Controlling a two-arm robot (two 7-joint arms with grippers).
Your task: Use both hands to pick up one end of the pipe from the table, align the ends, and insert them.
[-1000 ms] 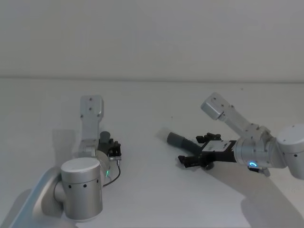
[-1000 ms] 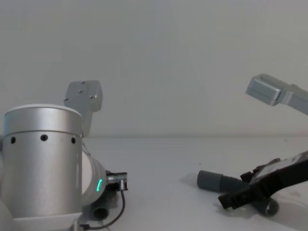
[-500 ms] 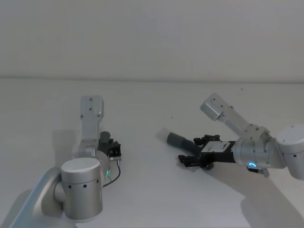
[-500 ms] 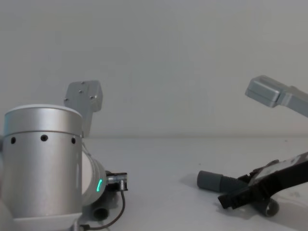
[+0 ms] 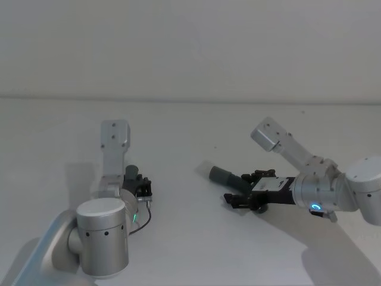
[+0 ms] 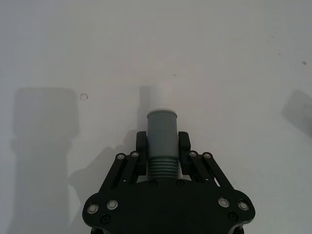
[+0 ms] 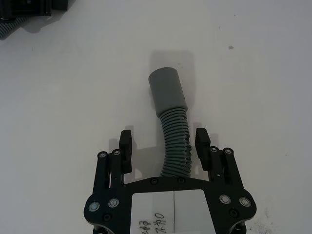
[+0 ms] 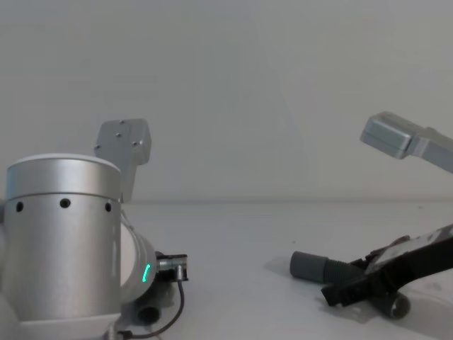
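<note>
On the white table (image 5: pixel 178 238) at the left, my left gripper (image 6: pixel 162 141) is shut on the short grey tube (image 6: pixel 161 122), whose smooth end sticks out past the fingertips; the same gripper (image 5: pixel 140 187) shows low on the table in the head view. At the right lies the long ribbed hose (image 7: pixel 175 141) with its smooth cuff (image 7: pixel 167 90) pointing away from the wrist. My right gripper (image 7: pixel 165 144) is open and straddles the ribbed part, with a gap on each side. The hose cuff (image 5: pixel 223 175) rests on the table ahead of that gripper (image 5: pixel 239 189).
Bare white table stretches between the two grippers and behind them. The left arm's large silver joint (image 8: pixel 64 241) stands close in the chest view. A thin black cable (image 5: pixel 143 221) loops beside the left wrist.
My right gripper has shifted slightly lower around the ribbed hose, which stays on the table. The left arm and its tube have not moved.
</note>
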